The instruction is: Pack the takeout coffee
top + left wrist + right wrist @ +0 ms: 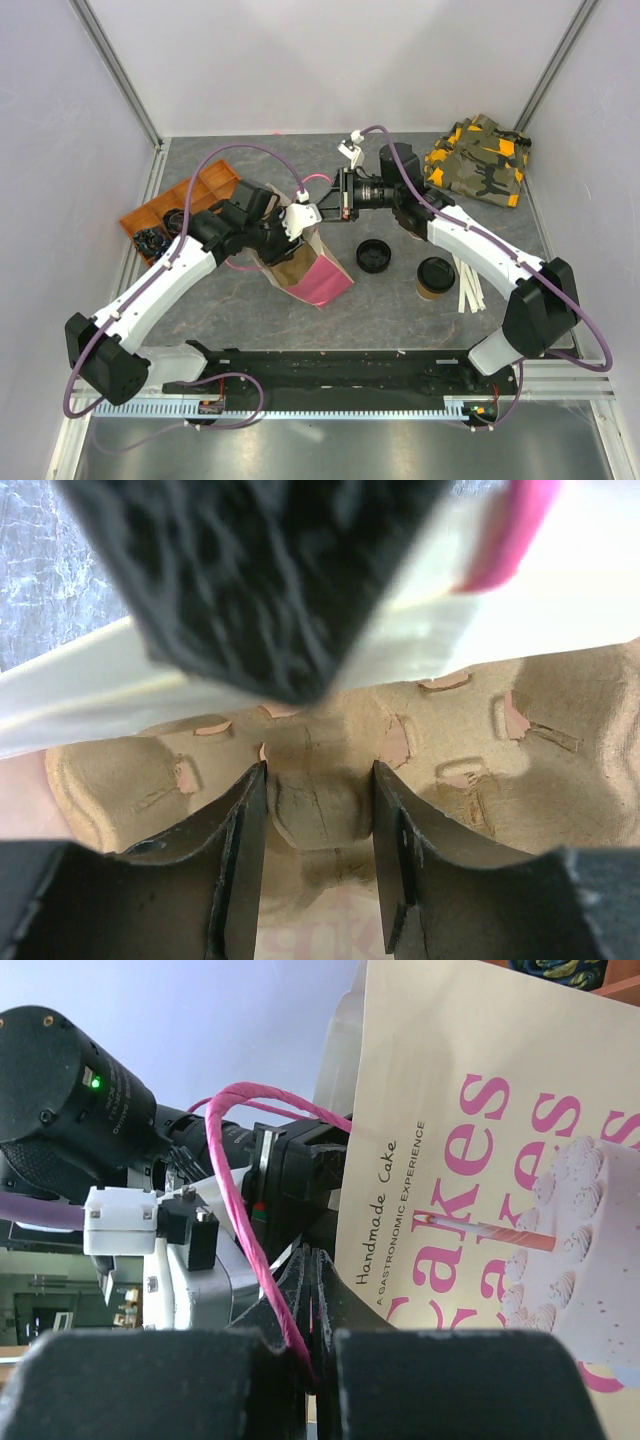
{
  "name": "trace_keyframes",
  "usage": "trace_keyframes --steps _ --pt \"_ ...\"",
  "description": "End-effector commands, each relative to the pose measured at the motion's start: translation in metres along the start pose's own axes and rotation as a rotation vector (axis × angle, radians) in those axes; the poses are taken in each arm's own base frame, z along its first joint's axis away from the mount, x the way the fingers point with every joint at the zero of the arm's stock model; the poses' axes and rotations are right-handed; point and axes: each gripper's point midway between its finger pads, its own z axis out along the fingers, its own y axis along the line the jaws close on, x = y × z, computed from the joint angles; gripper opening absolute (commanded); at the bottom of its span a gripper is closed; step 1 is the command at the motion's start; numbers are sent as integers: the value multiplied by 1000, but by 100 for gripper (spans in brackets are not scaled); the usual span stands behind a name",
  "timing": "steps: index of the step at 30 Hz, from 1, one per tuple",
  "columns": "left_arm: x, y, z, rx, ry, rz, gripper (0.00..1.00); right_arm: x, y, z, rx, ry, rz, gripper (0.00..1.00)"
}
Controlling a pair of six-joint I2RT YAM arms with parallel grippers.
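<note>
The takeout coffee (pixel 435 277), a tan paper cup with a black lid, stands on the table right of centre, apart from both grippers. A cream and pink paper bag (pixel 312 270) lies at the centre; its printed side fills the right half of the right wrist view (pixel 480 1160). My left gripper (pixel 290 225) reaches into the bag mouth. Its jaws press on both sides of the centre post of a brown cardboard cup carrier (pixel 320 810). My right gripper (pixel 325 207) is shut on the bag's pink cord handle (pixel 255 1210) and holds it up.
A loose black lid (pixel 373 256) lies between the bag and the cup. White stir sticks (pixel 468 285) lie right of the cup. An orange tray (pixel 175 207) with dark items is at the left. A camouflage cloth (pixel 478 160) is at the back right.
</note>
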Motion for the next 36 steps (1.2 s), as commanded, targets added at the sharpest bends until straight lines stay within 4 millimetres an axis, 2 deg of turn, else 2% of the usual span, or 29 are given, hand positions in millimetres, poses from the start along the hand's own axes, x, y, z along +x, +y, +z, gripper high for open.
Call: trace_keyframes --steps 1,2,3,4,5,6,7,10,13,16,21,23,27,30,31,36 --pt "-13 4 -17 -49 -36 8 19 0 8 -3 -47 -8 38 0" --pt "-10 2 -20 -45 -27 8 19 6 7 -3 -65 4 77 0" --pt "-6 -3 -25 -31 -9 4 19 0 20 -5 -125 -25 44 0" --pt "-4 -8 -28 -9 -3 0 19 0 27 -5 -154 -22 125 0" --pt "-4 -12 -35 -5 -11 -1 19 8 26 -5 -177 -4 165 0" --pt "0 -19 -39 19 -1 -11 19 6 38 -6 -241 -15 135 0" --pt "0 -23 -43 25 -5 -17 19 10 45 -5 -265 2 197 0" --pt "0 -33 -57 45 -14 -49 19 23 57 -1 -307 28 211 0" --pt "3 -40 -59 62 -16 -53 19 37 58 4 -310 50 227 0" --pt "12 -46 -53 74 12 -68 18 40 49 7 -269 54 215 0" --pt "28 -56 -41 67 45 -128 18 47 24 3 -91 27 29 0" --pt "26 -58 -36 53 25 -133 18 55 13 -1 -68 3 21 0" --pt "36 -65 -22 32 47 -120 18 67 -3 -7 -30 -13 27 0" --pt "40 -65 -15 12 71 -157 18 63 -2 -10 -5 -30 7 0" --pt "41 -64 -14 2 82 -169 18 57 3 -12 0 -41 -48 0" --pt "40 -65 -6 -9 86 -173 18 58 -3 -13 31 -7 -64 0"
